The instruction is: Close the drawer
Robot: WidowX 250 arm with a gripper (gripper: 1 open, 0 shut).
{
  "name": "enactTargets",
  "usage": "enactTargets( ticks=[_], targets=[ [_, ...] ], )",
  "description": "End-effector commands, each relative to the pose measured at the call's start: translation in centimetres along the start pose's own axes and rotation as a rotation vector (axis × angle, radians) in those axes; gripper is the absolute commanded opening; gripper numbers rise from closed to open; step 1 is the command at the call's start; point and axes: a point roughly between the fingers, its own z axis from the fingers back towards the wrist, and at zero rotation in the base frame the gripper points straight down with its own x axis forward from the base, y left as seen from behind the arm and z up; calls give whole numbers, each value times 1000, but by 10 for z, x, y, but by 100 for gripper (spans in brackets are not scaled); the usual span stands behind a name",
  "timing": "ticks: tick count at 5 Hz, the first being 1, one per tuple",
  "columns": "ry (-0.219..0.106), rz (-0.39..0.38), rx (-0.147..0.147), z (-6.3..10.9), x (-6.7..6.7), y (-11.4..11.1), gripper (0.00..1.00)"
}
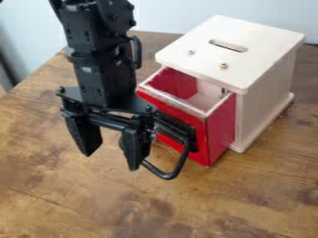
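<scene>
The red drawer [189, 119] juts from the pale wooden cabinet [236, 67]. The open hand [112, 149] hovers near its handle [177, 165].

Arm's top [99, 11] cut off.

A pale wooden box-shaped cabinet [258, 79] with smooth, light-coloured sides stands upright on a brown wood-grained tabletop [87, 200], towards the right of the view. Its flat top has a narrow dark slot [229, 46] cut through it, and two small round metallic fittings [224, 66] sit nearer the top's front edge, apart from each other. A pale base strip runs along the foot of the cabinet's side, touching the tabletop. Darker knots and streaks mark the tabletop's brown surface. Behind it is a plain whitish wall [174, 13].
</scene>
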Motion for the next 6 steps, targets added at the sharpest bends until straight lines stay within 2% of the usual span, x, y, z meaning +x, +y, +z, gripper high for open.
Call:
enactTargets(
  ticks=[1,4,6],
  targets=[
    [6,-18,4,-4,2,-2,100],
    [20,-58,31,-39,23,-12,100],
    [9,-69,34,-45,40,-14,100]
  ],
)
